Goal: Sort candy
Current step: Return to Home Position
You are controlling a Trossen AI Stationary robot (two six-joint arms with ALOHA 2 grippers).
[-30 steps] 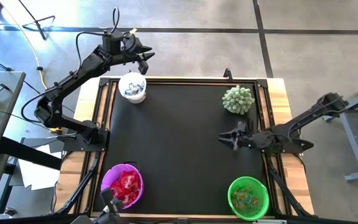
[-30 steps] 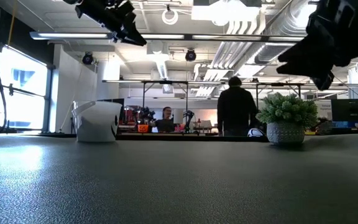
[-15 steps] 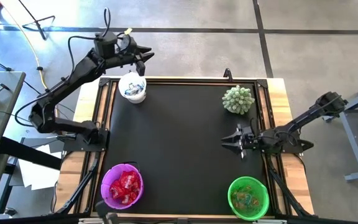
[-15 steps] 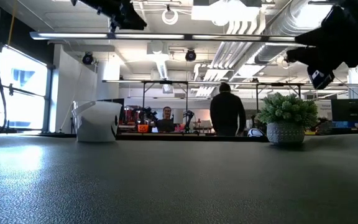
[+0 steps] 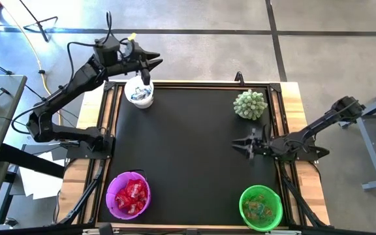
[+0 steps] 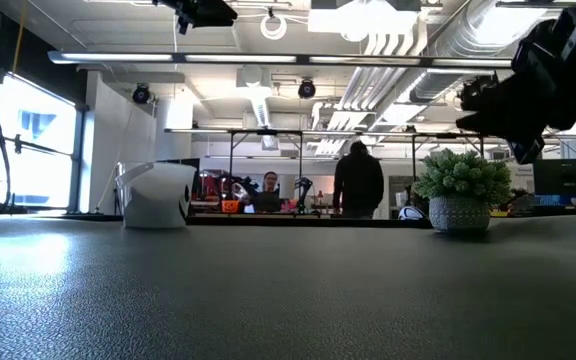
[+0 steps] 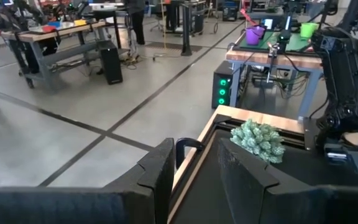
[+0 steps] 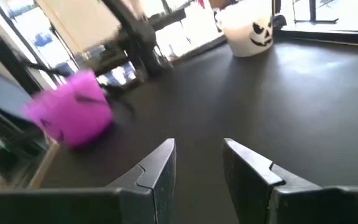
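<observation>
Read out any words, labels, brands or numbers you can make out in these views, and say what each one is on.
No words, numbers or brands can be read in any view.
white bucket: only a printed black pumpkin face, no letters.
candy in the purple bucket and in the green bucket: wrapper print too small to read.

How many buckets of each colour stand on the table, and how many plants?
White bucket: 1
Purple bucket: 1
Green bucket: 1
Spiky green plant: 1
Total: 4
</observation>
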